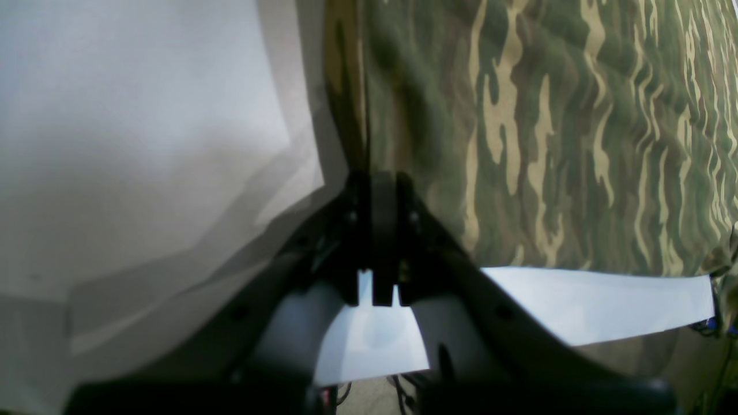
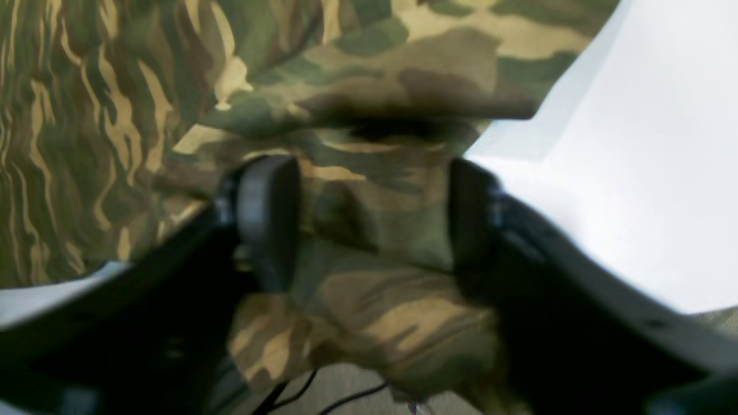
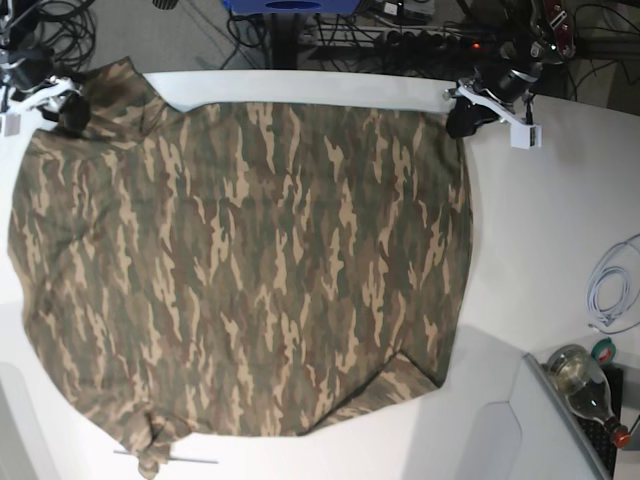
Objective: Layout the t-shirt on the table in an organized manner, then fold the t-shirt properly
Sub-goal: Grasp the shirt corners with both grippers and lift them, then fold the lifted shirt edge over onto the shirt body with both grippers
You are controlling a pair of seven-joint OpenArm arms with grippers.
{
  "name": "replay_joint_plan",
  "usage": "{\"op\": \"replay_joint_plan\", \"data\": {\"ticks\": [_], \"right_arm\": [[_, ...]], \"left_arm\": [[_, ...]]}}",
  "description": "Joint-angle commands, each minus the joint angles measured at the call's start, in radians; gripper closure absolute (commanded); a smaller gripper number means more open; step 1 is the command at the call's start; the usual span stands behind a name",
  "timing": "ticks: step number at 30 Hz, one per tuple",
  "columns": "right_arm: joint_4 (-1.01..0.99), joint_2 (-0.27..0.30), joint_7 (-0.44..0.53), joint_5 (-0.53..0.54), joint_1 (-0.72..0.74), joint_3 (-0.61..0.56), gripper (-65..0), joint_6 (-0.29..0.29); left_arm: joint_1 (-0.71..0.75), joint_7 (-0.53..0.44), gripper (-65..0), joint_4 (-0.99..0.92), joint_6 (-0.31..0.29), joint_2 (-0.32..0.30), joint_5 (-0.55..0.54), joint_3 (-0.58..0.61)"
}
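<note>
Mostly flat: t-shirt (image 3: 250,270) | camouflage | sleeve bunched | table (image 3: 540,250)

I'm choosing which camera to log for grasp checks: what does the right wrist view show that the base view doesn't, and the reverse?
Only the right wrist view shows the right pincer up close: its two dark pads stand apart with a bunched fold of the t-shirt between them.

Only the base view shows the whole t-shirt spread over the table, the left pincer at its other far corner, a coiled white cable and a bottle.

Both show camouflage cloth on white tabletop.
</note>
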Motion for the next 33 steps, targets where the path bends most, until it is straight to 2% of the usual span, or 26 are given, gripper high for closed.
{"op": "replay_joint_plan", "data": {"ticks": [1, 4, 7, 10, 13, 16, 19, 26, 30, 33], "right_arm": [[-0.002, 0.007, -0.042, -0.023, 0.001, -0.003, -26.7, 0.001], [-0.002, 0.008, -0.042, -0.023, 0.004, 0.001, -15.9, 0.001], [0.021, 0.004, -0.042, -0.022, -0.001, 0.003, 0.0, 0.001], [0.090, -0.003, -0.045, -0.019, -0.044, 0.000, -0.6, 0.001], [0.208, -0.049, -0.087, -0.019, -0.088, 0.003, -0.6, 0.001], [0.329, -0.078, -0.144, -0.019, -0.128, 0.000, -0.6, 0.001], [0.405, -0.098, -0.165, -0.020, -0.150, 0.000, -0.6, 0.001], [0.507, -0.098, -0.231, -0.023, -0.156, 0.003, -0.6, 0.001], [0.547, -0.092, -0.314, -0.027, -0.107, -0.003, -0.6, 0.001], [0.555, -0.075, -0.398, -0.074, -0.038, 0.001, -0.6, 0.001]], "left_arm": [[0.008, 0.014, 0.0, 0.006, 0.005, -0.009, 0.014, -0.003], [0.008, 0.014, 0.0, 0.006, 0.005, -0.013, 0.014, -0.003], [0.011, 0.014, 0.0, 0.006, 0.005, -0.013, 0.014, -0.003], [0.017, 0.014, 0.0, 0.011, 0.005, -0.013, 0.014, -0.003], [0.024, 0.014, 0.0, 0.058, 0.007, -0.015, 0.014, -0.003], [0.060, 0.014, 0.0, 0.138, 0.068, -0.015, 0.014, -0.005], [0.086, 0.016, 0.0, 0.213, 0.085, -0.010, 0.014, -0.005], [0.155, 0.016, 0.0, 0.374, 0.087, -0.006, 0.009, -0.005], [0.144, 0.019, 0.0, 0.420, 0.090, -0.004, 0.009, 0.002], [0.107, 0.091, 0.0, 0.465, 0.159, -0.004, 0.004, 0.003]]}}
